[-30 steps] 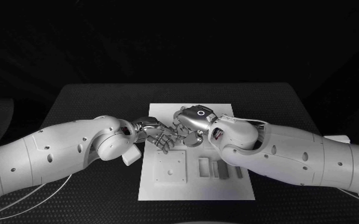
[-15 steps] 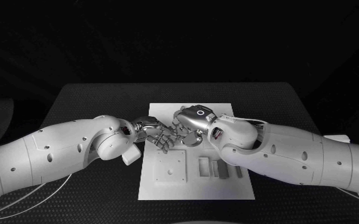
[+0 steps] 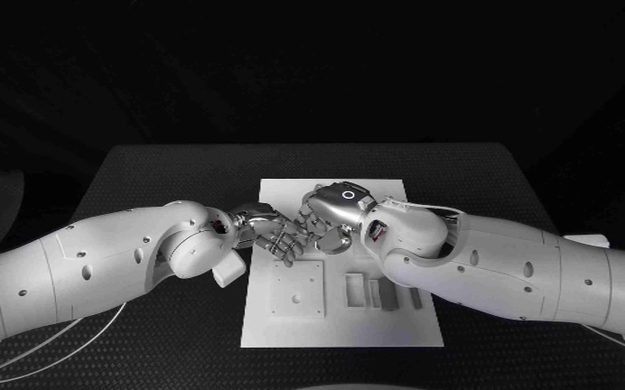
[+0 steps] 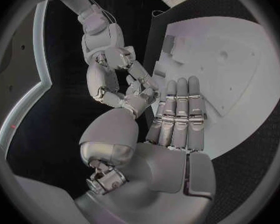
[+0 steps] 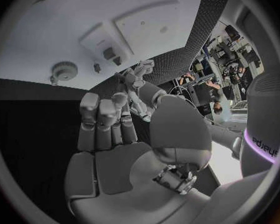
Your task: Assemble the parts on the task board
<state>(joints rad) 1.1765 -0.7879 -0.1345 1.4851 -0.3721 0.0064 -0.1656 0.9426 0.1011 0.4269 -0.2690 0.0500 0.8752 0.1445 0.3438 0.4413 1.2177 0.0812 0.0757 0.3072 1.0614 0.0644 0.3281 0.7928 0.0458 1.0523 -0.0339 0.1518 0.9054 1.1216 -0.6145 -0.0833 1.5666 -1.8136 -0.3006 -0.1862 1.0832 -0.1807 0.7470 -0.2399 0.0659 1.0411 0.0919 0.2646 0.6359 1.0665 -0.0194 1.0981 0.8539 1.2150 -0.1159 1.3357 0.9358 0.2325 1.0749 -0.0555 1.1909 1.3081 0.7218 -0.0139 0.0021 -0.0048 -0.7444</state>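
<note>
We look down on a black surface (image 3: pixel 156 173) with the white task board (image 3: pixel 341 322) lying in its middle, and both white arms reach in so that the two silver hands meet over the board's far half. The left hand (image 3: pixel 271 231) comes in from the left side and the right hand (image 3: pixel 332 214) from the right, their fingertips close together, almost touching. In the left wrist view the left hand (image 4: pixel 168 129) holds its fingers (image 4: pixel 180 104) straight and side by side, stretched out above the board (image 4: pixel 252 74), with the thumb bent toward the right hand's fingers; nothing lies in it, so we read it as released. In the right wrist view the right hand (image 5: pixel 112 134) has its fingers (image 5: pixel 96 114) lined up and clearly bent, palm bare; whether its thumb tip pinches something small against the other hand we cannot tell. On the near half of the board we see a raised square plate (image 3: pixel 298 289) and, to its right, a few small upright parts (image 3: pixel 375 292) standing in a row. The right wrist view also shows a round toothed part (image 5: pixel 64 70) lying on the board. Compared with a second ago, almost nothing differs: both hands stay where they were, and the right arm has edged only very slightly.
</note>
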